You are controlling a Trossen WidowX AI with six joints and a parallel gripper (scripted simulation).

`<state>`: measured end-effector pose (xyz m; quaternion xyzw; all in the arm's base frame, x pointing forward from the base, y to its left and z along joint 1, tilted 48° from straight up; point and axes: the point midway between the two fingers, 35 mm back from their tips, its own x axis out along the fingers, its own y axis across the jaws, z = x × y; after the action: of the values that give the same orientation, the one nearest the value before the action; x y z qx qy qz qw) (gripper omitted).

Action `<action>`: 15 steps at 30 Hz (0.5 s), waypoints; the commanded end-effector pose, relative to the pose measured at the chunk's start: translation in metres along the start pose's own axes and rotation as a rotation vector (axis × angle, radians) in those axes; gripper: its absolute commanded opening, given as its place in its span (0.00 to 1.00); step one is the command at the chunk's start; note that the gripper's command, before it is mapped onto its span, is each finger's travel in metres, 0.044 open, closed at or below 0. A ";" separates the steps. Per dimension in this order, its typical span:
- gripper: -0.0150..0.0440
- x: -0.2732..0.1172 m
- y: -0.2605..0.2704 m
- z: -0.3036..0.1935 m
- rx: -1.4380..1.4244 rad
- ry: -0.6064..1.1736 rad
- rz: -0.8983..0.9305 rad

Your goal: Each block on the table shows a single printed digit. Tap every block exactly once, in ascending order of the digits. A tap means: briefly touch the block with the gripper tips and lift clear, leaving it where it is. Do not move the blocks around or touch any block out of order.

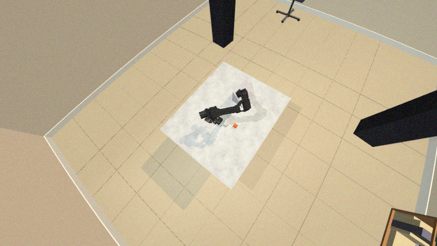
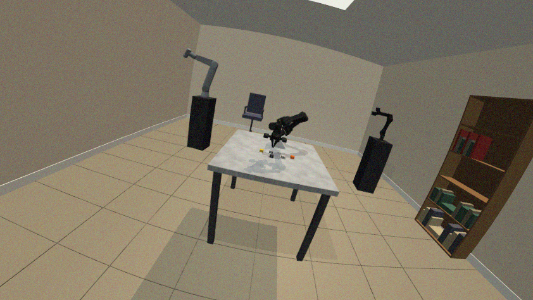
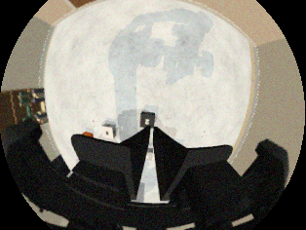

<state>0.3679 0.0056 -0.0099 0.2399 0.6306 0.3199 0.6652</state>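
Observation:
My gripper (image 2: 273, 146) (image 3: 152, 130) is shut and empty, in the air above the blocks. A black block (image 2: 271, 156) (image 3: 147, 119) shows a digit that looks like 2, just beyond the tips in the wrist view. A white block (image 1: 225, 124) (image 2: 283, 157) (image 3: 108, 131) lies left of it there, its digit too small to read. An orange block (image 1: 235, 125) (image 2: 292, 157) (image 3: 88, 134) is partly hidden by the left finger in the wrist view. A grey block (image 2: 270, 152) and a yellow block (image 2: 261, 150) show in the exterior view; their digits are unreadable.
The blocks stand on the pale marbled table (image 1: 232, 164) (image 2: 238, 164). The arm covers part of it in the top view. Dark pedestals (image 2: 201, 123) (image 2: 372, 164), a chair (image 2: 256, 103) and a bookshelf (image 2: 462, 238) stand away from the table.

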 end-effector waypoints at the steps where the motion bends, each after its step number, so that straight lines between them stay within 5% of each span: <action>1: 0.29 0.040 0.006 -0.008 0.008 0.030 0.019; 15: 0.29 0.056 0.006 -0.009 0.008 0.029 0.019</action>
<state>0.3614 0.0447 -0.0405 0.2403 0.6367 0.3265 0.6560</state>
